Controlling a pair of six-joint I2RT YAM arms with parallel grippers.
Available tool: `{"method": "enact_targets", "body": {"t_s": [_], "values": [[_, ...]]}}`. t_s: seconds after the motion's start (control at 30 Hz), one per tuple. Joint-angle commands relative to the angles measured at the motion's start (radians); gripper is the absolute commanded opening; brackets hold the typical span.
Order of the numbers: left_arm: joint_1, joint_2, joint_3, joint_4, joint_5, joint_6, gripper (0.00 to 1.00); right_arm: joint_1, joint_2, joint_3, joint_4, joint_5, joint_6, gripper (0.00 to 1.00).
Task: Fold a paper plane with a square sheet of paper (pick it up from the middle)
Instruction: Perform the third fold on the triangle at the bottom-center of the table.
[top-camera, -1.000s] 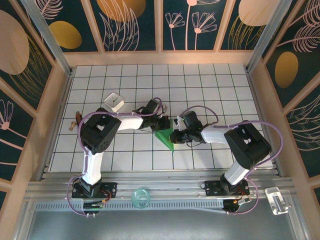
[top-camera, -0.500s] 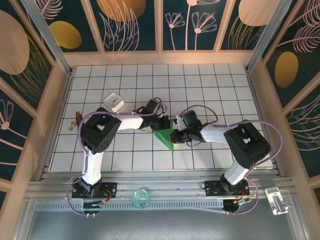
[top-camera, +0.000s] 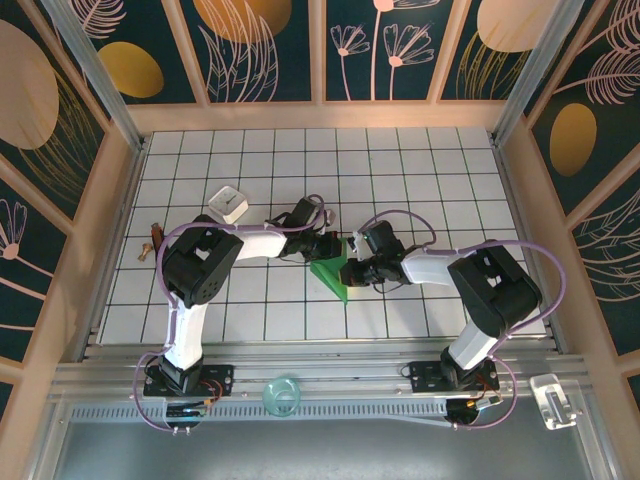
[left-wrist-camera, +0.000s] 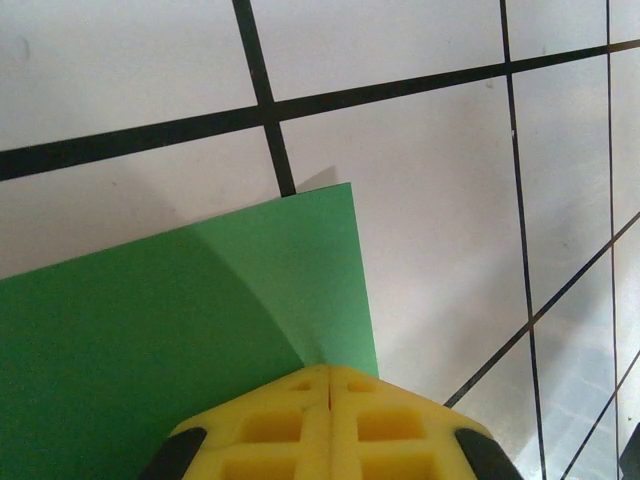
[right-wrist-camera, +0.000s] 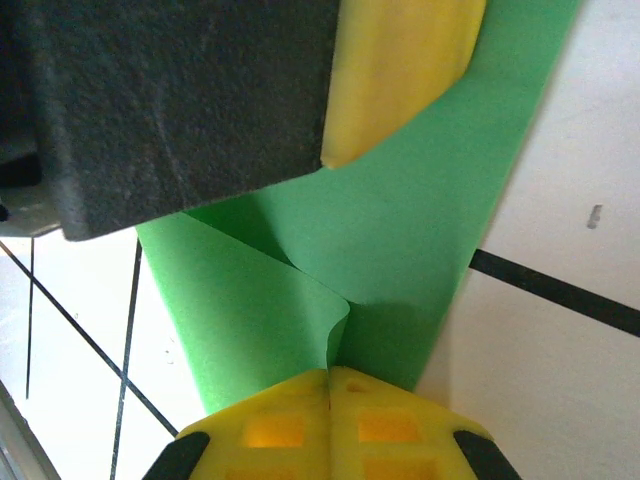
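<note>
Green sheet of paper (top-camera: 333, 276): partly folded, lying mid-field on the tiled table (top-camera: 400, 160) between the two arms.

Left gripper (top-camera: 328, 248): fingers pressed together, pinching the sheet's far edge.

Right gripper (top-camera: 349, 272): fingers closed tight, clamped on a raised crease at the sheet's right side.

The two gripper heads crowd each other over the paper and hide much of it from above.

White box (top-camera: 228, 204): on the table, well apart to the far left.

Clear cup (top-camera: 281, 394): rests on the near rail.
</note>
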Motion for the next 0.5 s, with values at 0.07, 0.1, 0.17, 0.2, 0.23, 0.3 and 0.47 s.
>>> {"method": "enact_targets", "body": {"t_s": [0.07,0.1,0.17,0.2,0.23,0.3,0.47], "values": [[-0.006,0.076,-0.02,-0.118,-0.023,0.026,0.0,-0.019,-0.034,-0.007,-0.019,-0.023,-0.017,0.0],[-0.005,0.076,-0.02,-0.118,-0.023,0.026,0.0,-0.02,-0.035,-0.007,-0.019,-0.026,-0.018,0.0],[-0.006,0.075,-0.02,-0.116,-0.025,0.026,0.0,-0.023,-0.034,-0.007,-0.017,-0.025,-0.018,0.0],[-0.005,0.075,-0.02,-0.116,-0.023,0.026,0.0,-0.023,-0.032,-0.007,-0.018,-0.025,-0.018,0.0],[-0.006,0.074,-0.02,-0.116,-0.023,0.026,0.0,-0.023,-0.027,-0.005,-0.018,-0.026,-0.021,0.0],[-0.006,0.073,-0.018,-0.119,-0.022,0.027,0.0,-0.023,-0.017,0.001,-0.017,-0.028,-0.021,0.0],[-0.006,0.073,-0.02,-0.121,-0.022,0.031,0.0,-0.023,0.003,0.014,-0.011,-0.033,-0.023,0.0]]}}
